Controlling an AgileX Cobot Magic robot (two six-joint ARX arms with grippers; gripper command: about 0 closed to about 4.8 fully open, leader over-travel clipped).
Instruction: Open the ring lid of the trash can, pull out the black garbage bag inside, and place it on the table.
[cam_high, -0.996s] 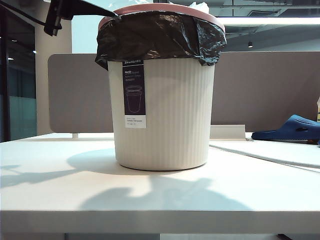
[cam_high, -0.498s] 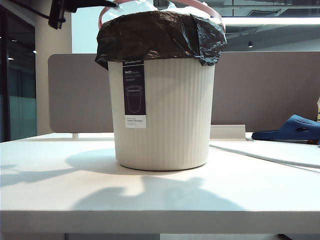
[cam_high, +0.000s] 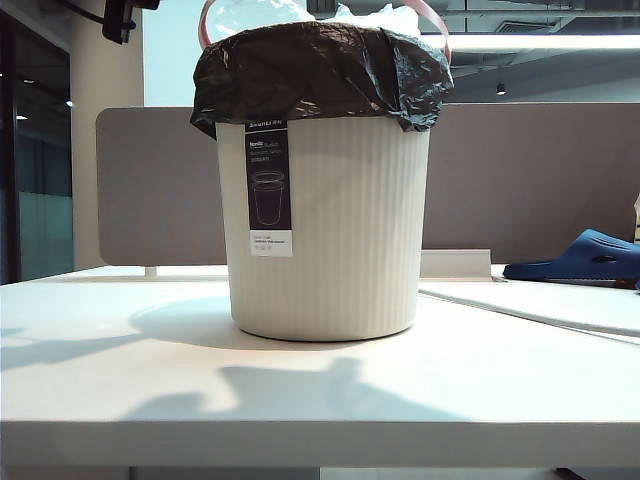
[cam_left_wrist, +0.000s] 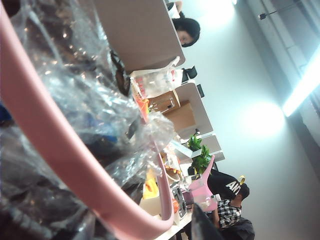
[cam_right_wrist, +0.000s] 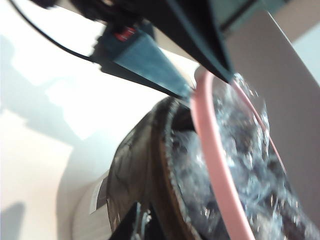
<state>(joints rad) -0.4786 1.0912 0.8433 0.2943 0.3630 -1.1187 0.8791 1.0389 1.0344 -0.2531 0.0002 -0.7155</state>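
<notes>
A: Ring lid (cam_high: 436, 22) stands lifted above the trash can (cam_high: 325, 230), mid-table (cam_high: 90, 330); the black garbage bag (cam_high: 320, 70) drapes its rim.

B: Left gripper (cam_right_wrist: 192, 92) grasps the hoop; raise slowly. Right gripper (cam_right_wrist: 140, 222) hangs clenched, empty, beside the bag.

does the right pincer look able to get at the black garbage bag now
Probably yes: the ring lid is tilted up off the rim, so the black garbage bag over the trash can lies exposed just by the shut right pincer.
</notes>
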